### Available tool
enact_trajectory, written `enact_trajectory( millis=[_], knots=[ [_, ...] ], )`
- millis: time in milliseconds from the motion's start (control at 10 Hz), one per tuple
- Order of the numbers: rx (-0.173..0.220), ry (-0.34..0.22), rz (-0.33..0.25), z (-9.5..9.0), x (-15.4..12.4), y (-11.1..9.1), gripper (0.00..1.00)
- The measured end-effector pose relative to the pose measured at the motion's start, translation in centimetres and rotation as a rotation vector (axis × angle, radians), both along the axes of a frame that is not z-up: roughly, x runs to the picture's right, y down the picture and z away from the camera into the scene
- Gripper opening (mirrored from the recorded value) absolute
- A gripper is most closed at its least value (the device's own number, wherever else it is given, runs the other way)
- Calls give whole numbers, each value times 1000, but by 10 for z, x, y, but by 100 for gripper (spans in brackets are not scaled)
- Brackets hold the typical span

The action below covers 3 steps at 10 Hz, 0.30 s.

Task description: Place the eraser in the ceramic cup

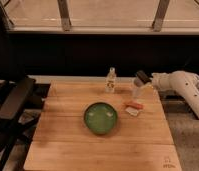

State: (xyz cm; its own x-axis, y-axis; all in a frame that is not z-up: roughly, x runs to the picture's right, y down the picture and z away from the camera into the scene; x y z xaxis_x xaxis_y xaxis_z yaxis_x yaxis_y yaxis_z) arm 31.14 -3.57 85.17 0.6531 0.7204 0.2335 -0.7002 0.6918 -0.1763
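Observation:
The eraser (133, 108), a small white block with an orange side, lies on the wooden table (68, 145) to the right of the green bowl (100, 118). A small pale whitish cup (137, 91) stands just behind the eraser near the table's right edge. My gripper (141, 79), dark at its tip on a white arm reaching in from the right, hangs directly above the cup, close to its rim. The eraser is apart from the gripper.
A clear bottle (111, 80) stands at the table's back edge, left of the cup. A black office chair (13, 107) is at the table's left side. A dark wall and window sill run behind the table.

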Motion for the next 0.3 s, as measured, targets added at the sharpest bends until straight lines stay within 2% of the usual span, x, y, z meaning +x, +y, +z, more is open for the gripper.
enact_trajectory(
  millis=[200,300],
  knots=[
    [41,3,6,-9,2,-11,79],
    [94,7,12,-24,3,-24,79]
  ],
)
